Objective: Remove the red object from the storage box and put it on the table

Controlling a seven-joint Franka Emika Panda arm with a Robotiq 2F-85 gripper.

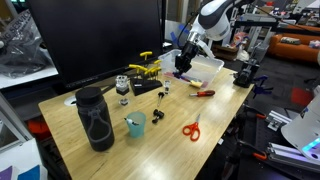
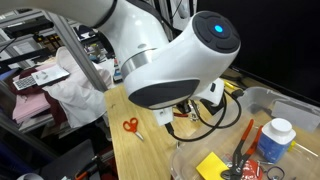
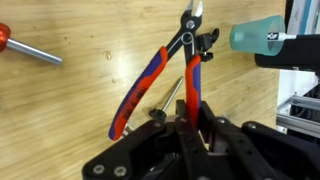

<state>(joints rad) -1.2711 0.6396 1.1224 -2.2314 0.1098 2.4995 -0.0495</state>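
Your wrist view is showing what the exterior views are hiding: your claw [image 3: 192, 128] is clamping narrowly on one handle of the red-and-blue pliers [image 3: 192, 80], over bare desk [image 3: 70, 110] near a teal cup [image 3: 255, 36] and a screwdriver [image 3: 25, 48]. In an exterior view the clear storage box [image 1: 208, 68] is sitting just beside the claw, red scissors [image 1: 191, 129] are lying nearer the desk edge, and a dark monitor [image 1: 95, 40] is standing behind.

Black bottle [image 1: 95, 118] upright, teal cup [image 1: 135, 124] just beside it. Red-handled scissors [image 1: 191, 129] lying flat, apart from cup. Yellow-handled tool [image 1: 148, 68] farther back. Dark monitor [image 1: 95, 40] behind. Red-handled screwdriver [image 3: 8, 38] at wrist-view edge.
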